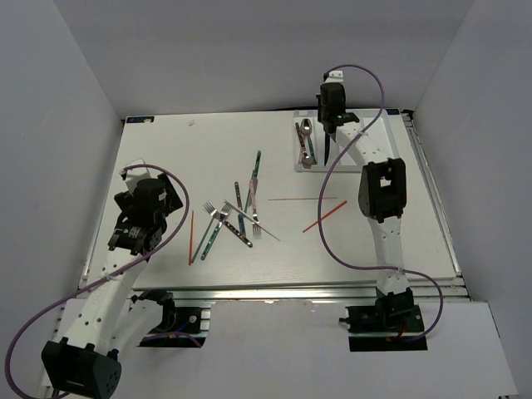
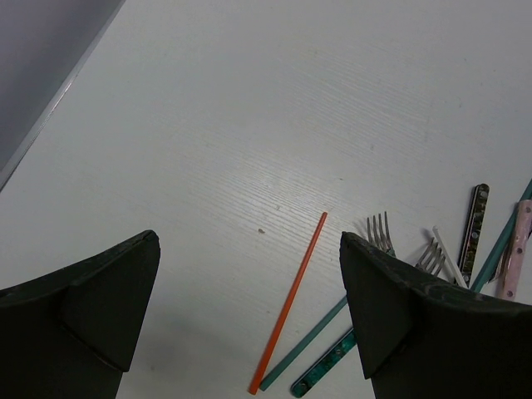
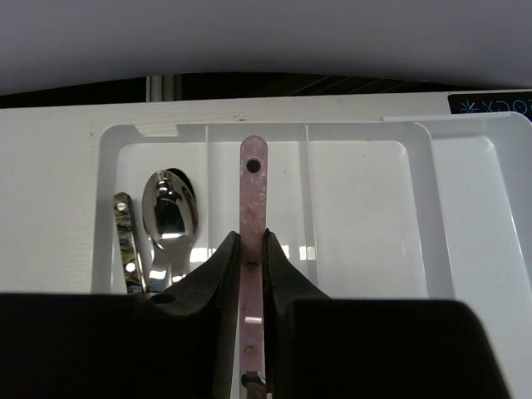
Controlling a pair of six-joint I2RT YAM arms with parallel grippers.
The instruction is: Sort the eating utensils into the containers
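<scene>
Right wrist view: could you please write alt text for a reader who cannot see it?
The right gripper is shut on a pink utensil handle, which points away over the second slot from the left of the white tray. The leftmost slot holds a silver spoon and a mottled-handled utensil.

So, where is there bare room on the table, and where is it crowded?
Bare: the far-left table, between its back edge and the utensil pile; also the tray, in its two right slots. Crowded: the middle pile, and the tray's left slot with a spoon.
</scene>
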